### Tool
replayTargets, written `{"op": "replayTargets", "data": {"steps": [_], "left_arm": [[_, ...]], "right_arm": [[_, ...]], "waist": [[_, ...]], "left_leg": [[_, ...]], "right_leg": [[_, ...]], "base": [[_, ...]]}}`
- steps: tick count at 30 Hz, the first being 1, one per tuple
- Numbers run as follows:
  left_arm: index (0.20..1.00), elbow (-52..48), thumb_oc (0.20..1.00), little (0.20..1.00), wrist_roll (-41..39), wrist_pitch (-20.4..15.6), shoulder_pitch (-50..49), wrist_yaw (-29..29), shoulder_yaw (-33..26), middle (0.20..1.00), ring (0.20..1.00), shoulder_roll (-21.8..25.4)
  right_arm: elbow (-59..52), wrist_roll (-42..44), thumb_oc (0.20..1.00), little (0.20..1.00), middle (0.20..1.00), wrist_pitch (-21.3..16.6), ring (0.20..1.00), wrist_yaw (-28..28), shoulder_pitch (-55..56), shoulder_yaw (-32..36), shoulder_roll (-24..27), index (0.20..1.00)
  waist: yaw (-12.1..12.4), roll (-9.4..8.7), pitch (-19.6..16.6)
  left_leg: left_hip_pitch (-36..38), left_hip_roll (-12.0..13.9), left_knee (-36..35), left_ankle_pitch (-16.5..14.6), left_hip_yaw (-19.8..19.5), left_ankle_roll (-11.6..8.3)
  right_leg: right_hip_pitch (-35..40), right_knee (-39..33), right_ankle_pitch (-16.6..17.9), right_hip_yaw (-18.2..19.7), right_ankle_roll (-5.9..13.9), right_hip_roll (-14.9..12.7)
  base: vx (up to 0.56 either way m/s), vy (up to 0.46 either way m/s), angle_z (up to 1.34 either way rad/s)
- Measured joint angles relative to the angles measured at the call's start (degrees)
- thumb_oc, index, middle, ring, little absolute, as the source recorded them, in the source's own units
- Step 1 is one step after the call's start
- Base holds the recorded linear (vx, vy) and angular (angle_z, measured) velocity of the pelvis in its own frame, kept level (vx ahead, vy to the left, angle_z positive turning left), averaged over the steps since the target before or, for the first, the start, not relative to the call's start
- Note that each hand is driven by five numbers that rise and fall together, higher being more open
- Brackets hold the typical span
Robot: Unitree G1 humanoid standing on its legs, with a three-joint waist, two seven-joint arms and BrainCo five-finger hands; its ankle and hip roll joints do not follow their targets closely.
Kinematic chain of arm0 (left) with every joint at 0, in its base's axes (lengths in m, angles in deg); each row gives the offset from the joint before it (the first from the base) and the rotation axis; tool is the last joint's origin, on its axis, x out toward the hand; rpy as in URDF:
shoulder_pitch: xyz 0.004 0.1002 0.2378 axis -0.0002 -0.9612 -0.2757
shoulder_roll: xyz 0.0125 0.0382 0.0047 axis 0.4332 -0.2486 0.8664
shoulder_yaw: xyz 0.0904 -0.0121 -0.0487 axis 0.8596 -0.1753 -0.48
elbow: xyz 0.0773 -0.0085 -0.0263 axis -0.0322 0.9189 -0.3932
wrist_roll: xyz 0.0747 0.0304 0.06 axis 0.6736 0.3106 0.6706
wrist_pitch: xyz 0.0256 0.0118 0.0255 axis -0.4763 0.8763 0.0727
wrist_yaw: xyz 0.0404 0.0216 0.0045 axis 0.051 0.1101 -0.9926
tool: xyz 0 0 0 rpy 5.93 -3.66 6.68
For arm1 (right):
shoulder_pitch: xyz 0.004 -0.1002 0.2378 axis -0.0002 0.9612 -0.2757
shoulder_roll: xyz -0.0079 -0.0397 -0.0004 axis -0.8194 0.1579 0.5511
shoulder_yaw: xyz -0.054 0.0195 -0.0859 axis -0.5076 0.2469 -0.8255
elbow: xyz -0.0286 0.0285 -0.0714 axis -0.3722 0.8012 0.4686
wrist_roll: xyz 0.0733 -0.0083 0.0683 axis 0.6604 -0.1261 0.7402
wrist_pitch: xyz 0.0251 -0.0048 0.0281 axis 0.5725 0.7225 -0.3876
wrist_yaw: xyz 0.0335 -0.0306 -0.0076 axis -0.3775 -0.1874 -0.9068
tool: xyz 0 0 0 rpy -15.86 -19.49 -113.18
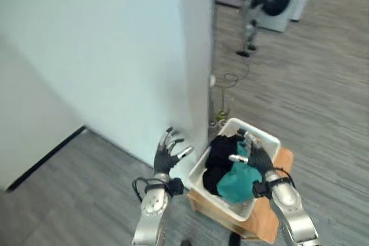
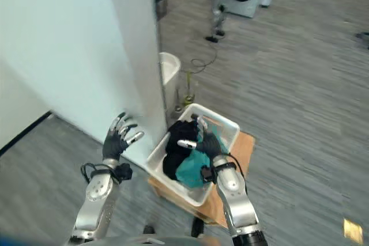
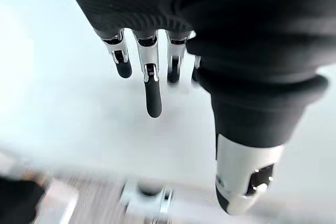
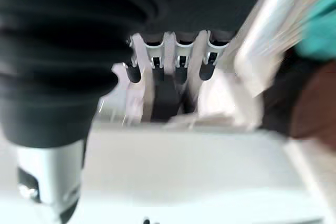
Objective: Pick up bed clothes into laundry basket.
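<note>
The white laundry basket sits on a low wooden stand, black and teal clothes heaped inside it. The right hand hovers over the basket's far side, fingers spread and holding nothing; the left hand hangs beside the basket toward the white wall, fingers splayed, empty.

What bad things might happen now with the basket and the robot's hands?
The laundry basket sits on a small wooden stand; a bump from the right hand hovering over it might tip it. The heaped black and teal clothes could spill out. The open left hand might knock the white wall.
</note>
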Motion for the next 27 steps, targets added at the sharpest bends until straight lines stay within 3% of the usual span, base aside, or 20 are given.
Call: {"op": "replayTargets", "data": {"steps": [1,3,5,10,12,14,15,16,17,19,20,21,22,23,24,25,26,27], "left_arm": [[1.0,-0.4,1.0,1.0,0.0,-0.1,0.2,0.0,-0.4,1.0,1.0,1.1],[1.0,-0.4,1.0,1.0,0.0,0.0,-0.2,-0.3,-1.8,1.0,1.0,3.7],[1.0,-1.6,1.0,1.0,0.0,-0.1,-3.2,-0.3,-4.2,1.0,1.0,4.1],[1.0,-5.0,1.0,1.0,-2.2,-0.3,-10.8,-1.7,-9.1,1.0,1.0,-1.2],[1.0,-4.9,1.0,1.0,-2.3,-0.3,-11.5,-3.1,-10.2,1.0,1.0,-1.7],[1.0,-4.8,1.0,1.0,-2.3,-0.4,-9.4,-3.4,-11.3,1.0,1.0,-2.6],[1.0,-3.7,1.0,1.0,-2.3,-0.4,-6.2,-4.2,-12.5,1.0,1.0,-2.3],[1.0,-2.8,1.0,1.0,-2.3,-0.4,-4.6,-4.3,-13.0,1.0,1.0,-1.6],[1.0,-1.5,1.0,1.0,-2.2,-0.1,-2.6,-4.4,-13.7,1.0,1.0,-1.2],[1.0,-1.5,1.0,1.0,-2.2,0.0,-3.7,-4.5,-13.5,1.0,1.0,-1.9],[1.0,-1.4,1.0,1.0,-2.1,0.2,-4.4,-4.4,-13.4,1.0,1.0,-2.1],[1.0,-0.4,1.0,1.0,-2.1,0.9,-3.7,-3.9,-12.7,1.0,1.0,-2.2],[1.0,-0.7,1.0,1.0,-2.1,0.8,-3.9,-4.0,-12.4,1.0,1.0,-2.3],[1.0,-0.8,1.0,1.0,-2.1,0.7,-3.8,-3.9,-12.4,1.0,1.0,-2.3],[1.0,-0.9,1.0,1.0,-2.1,0.8,-4.0,-3.9,-12.5,1.0,1.0,-2.2],[1.0,-0.2,1.0,1.0,-2.0,1.0,-3.3,-3.9,-11.8,1.0,1.0,-2.2],[1.0,-0.2,1.0,1.0,-2.0,1.0,-2.7,-3.9,-10.9,1.0,1.0,-2.7],[1.0,-1.3,1.0,1.0,-2.0,0.8,-2.8,-4.0,-10.1,1.0,1.0,-2.7]], "right_arm": [[-0.1,-0.1,1.0,1.0,1.0,0.3,1.0,0.0,-0.6,-0.2,-0.2,1.0],[-0.1,-0.1,1.0,1.0,1.0,0.3,1.0,-0.1,-2.0,-0.8,-1.0,1.0],[0.3,-0.1,1.0,1.0,1.0,0.4,1.0,-0.1,-3.8,-3.9,-1.5,1.0],[1.8,-2.3,1.0,1.0,1.0,1.3,1.0,0.3,-4.2,-4.4,-1.4,1.0],[3.0,-2.3,1.0,1.0,1.0,1.2,1.0,0.6,-4.6,-4.2,-1.5,1.0],[3.4,-2.3,1.0,1.0,1.0,0.4,1.0,2.5,-4.7,-1.8,-1.2,1.0],[4.2,-2.5,1.0,1.0,1.0,0.4,1.0,3.6,-5.4,-0.8,-0.3,1.0],[4.1,-2.7,1.0,1.0,1.0,0.7,1.0,4.1,-5.3,-0.6,-0.6,1.0],[4.1,-4.1,1.0,1.0,1.0,1.5,1.0,4.7,-5.2,-0.3,-0.3,1.0],[4.2,-4.6,1.0,1.0,1.0,2.3,1.0,5.0,-4.3,0.0,0.7,1.0],[4.2,-4.6,1.0,1.0,1.0,2.5,1.0,4.5,-3.5,-0.2,1.4,1.0],[4.6,-4.8,1.0,1.0,1.0,2.8,1.0,3.8,-1.6,-1.6,1.8,1.0],[4.4,-5.0,1.0,1.0,1.0,2.6,1.0,3.1,-1.1,-3.4,2.0,1.0],[4.8,-5.1,1.0,1.0,1.0,2.5,1.0,2.3,-1.6,-4.3,1.7,1.0],[5.1,-5.8,1.0,1.0,1.0,2.4,1.0,1.6,-3.0,-5.8,1.5,1.0],[5.1,-6.1,1.0,1.0,1.0,2.5,1.0,1.2,-2.9,-6.3,1.4,1.0],[4.7,-6.2,1.0,1.0,1.0,2.4,1.0,1.1,-2.6,-6.0,1.9,1.0],[5.3,-6.2,1.0,1.0,1.0,2.5,1.0,1.0,-3.7,-5.3,1.7,1.0]], "waist": [[0.7,-0.96,-0.2],[1.6,-2.75,-0.3],[2.7,-2.58,-0.3],[3.7,-1.69,-0.2],[3.9,-0.51,0.2],[2.5,-0.19,0.2],[0.6,0.83,0.7],[-0.5,-1.12,0.5],[-1.9,-3.08,0.8],[-3.1,-1.93,0.8],[-3.5,-0.39,0.2],[-3.5,-0.71,0.2],[-4.2,-0.65,-0.6],[-4.0,-0.29,-1.0],[-2.6,0.69,-1.8],[-3.9,1.25,-2.5],[-5.4,2.54,-3.4],[-5.0,3.31,-3.9]], "left_leg": [[-0.4,-0.2,-0.1,0.5,-1.9,-0.51],[-0.5,-0.4,-0.4,1.1,-3.8,-1.41],[1.0,0.9,-1.2,2.2,-4.7,-2.73],[1.3,2.1,-0.9,3.1,-8.5,-4.3],[-0.1,2.4,-0.4,3.7,-8.7,-4.81],[-3.5,2.2,1.6,6.0,-7.1,-5.65],[-5.9,6.4,1.2,-1.6,14.8,-6.3],[-5.9,8.1,3.6,-1.8,25.5,-4.11],[-6.3,9.5,12.1,-1.4,32.5,-3.07],[-4.3,10.2,16.2,-1.9,30.8,-4.07],[-1.9,10.7,18.3,-2.7,31.6,-3.65],[2.2,11.5,20.7,-5.0,36.4,-5.54],[4.1,12.2,21.1,-4.9,39.7,-5.43],[4.8,13.4,21.4,-5.0,41.2,-5.43],[7.2,13.9,18.9,-5.1,45.3,-4.56],[8.1,15.1,17.6,-4.5,52.0,-3.89],[8.7,14.9,15.0,1.4,54.4,-1.29],[8.5,13.4,10.8,1.9,51.6,-3.36]], "right_leg": [[0.5,-0.1,-1.4,3.0,0.19,0.4],[3.4,-4.0,-2.2,2.9,0.13,0.0],[8.8,-11.2,0.6,-0.3,-1.09,0.3],[11.5,-11.4,-0.2,-4.9,-2.41,2.1],[11.7,-11.3,-0.4,-6.5,-2.78,3.1],[11.3,-11.4,-0.9,-10.9,-3.52,2.2],[11.1,-11.1,0.1,-17.4,-4.45,1.5],[10.0,-10.7,-0.1,-19.7,-5.04,-0.8],[10.0,-10.4,0.0,-23.4,-4.77,-4.4],[11.7,-10.6,-0.3,-27.0,-4.07,-5.6],[13.1,-10.6,0.1,-30.6,-3.35,-6.2],[16.1,-10.6,0.1,-37.1,-3.21,-7.6],[16.9,-11.0,-1.4,-41.4,-2.88,-8.3],[17.2,-10.6,-1.7,-43.3,-2.5,-8.5],[17.9,-9.8,-1.4,-47.2,-1.25,-8.9],[19.1,-9.2,-1.0,-52.4,-0.31,-9.6],[19.3,-8.0,-1.1,-55.2,0.51,-9.5],[18.3,-4.9,-2.3,-54.7,1.86,-10.8]], "base": [[-0.06,-0.032,1.39],[-0.1,-0.084,0.63],[-0.12,-0.109,0.37],[-0.18,-0.085,0.46],[-0.21,0.016,0.42],[-0.28,0.017,1.33],[-0.2,-0.044,1.91],[-0.11,-0.062,2.1],[-0.03,-0.027,1.65],[-0.05,0.059,1.27],[-0.07,0.14,1.41],[-0.02,0.098,1.9],[-0.09,0.136,1.91],[-0.06,0.126,1.75],[-0.07,0.128,1.87],[-0.01,0.039,2.42],[-0.03,0.133,2.34],[-0.01,0.392,1.51]]}}
